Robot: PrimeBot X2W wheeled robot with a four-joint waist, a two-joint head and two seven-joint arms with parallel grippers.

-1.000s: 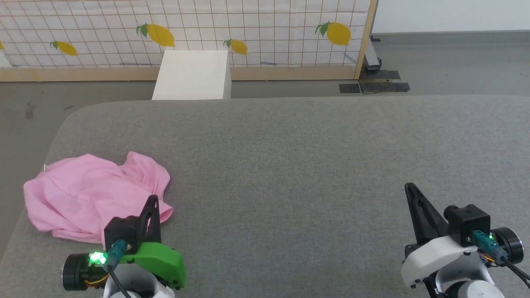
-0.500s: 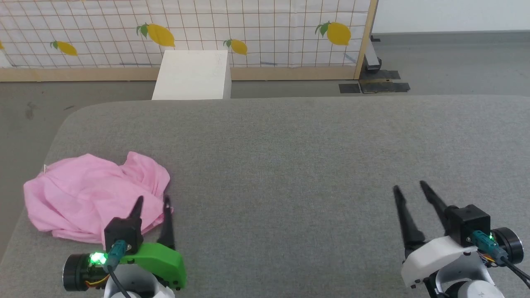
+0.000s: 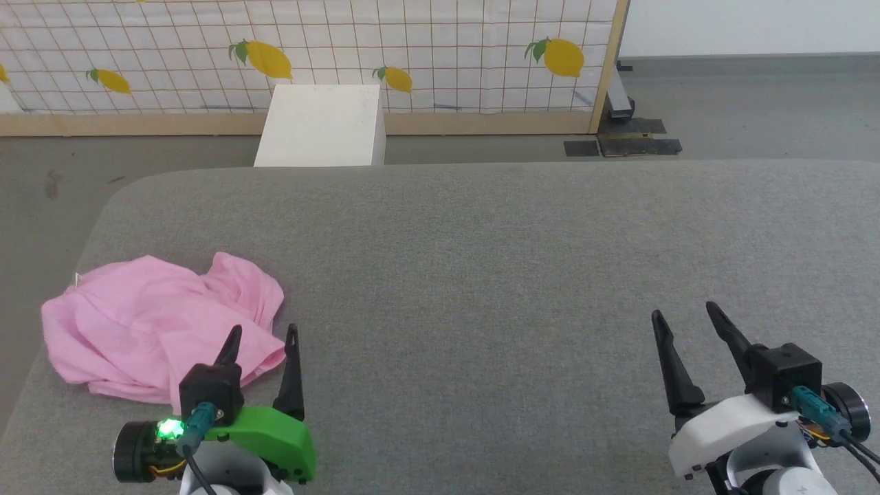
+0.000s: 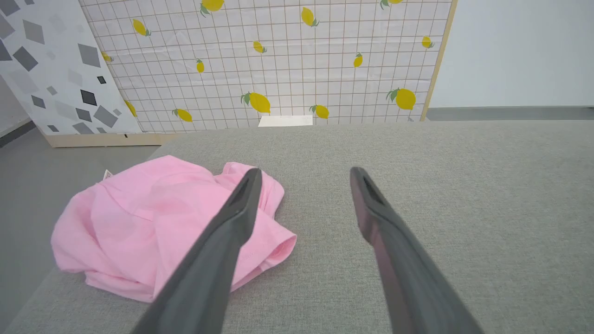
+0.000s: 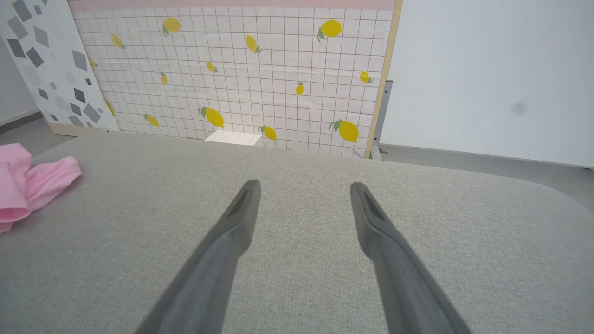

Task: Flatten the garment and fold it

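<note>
The garment [image 3: 137, 316] lies crumpled just ahead-left of the left tool [image 3: 265, 328] (fingers spread, empty).

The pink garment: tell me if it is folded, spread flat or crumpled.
Crumpled. The garment lies in a rumpled heap on the grey surface, with uneven creases, neither flattened nor folded.

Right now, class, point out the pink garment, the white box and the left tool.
garment [image 3: 137, 323], head view, crumpled middle.
white box [image 3: 320, 127], head view, top face.
left tool [image 3: 264, 331], head view, midway between its fingertips.
</note>
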